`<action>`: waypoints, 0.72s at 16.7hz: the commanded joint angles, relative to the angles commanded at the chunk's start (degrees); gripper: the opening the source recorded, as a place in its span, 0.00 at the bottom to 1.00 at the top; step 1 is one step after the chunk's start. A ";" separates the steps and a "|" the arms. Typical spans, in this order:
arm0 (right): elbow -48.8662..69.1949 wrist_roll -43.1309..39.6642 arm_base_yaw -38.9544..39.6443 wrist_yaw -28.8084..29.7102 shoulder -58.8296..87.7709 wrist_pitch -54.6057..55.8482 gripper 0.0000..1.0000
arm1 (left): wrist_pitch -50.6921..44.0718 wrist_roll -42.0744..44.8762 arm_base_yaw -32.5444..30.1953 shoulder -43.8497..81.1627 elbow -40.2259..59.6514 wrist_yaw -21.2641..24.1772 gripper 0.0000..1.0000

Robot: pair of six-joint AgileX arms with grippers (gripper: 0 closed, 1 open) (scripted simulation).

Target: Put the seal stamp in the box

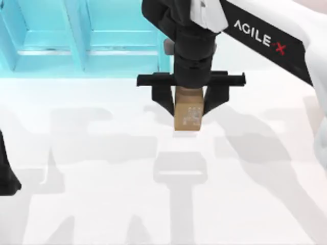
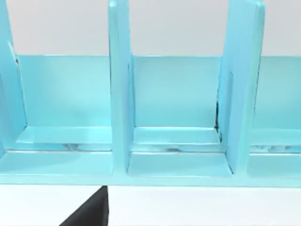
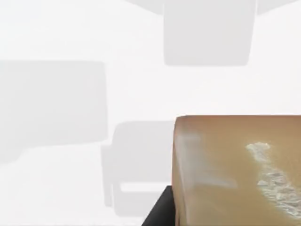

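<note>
Top view shows my right gripper [image 1: 189,109] clenched on the upright seal stamp [image 1: 187,116] at frame centre, lifted off the table, the blue box [image 1: 76,51] lying to its upper left.

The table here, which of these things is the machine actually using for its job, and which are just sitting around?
In use:
- seal stamp, held between the fingers of the right gripper
- turquoise box with upright dividers, at the table's far edge

Just there:
- left arm, parked at the table's left edge
- white table
</note>
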 joint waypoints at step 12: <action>0.37 -6.16 -6.08 0.02 -2.97 -3.94 0.00 | 0.00 0.00 0.00 0.00 0.00 0.00 1.00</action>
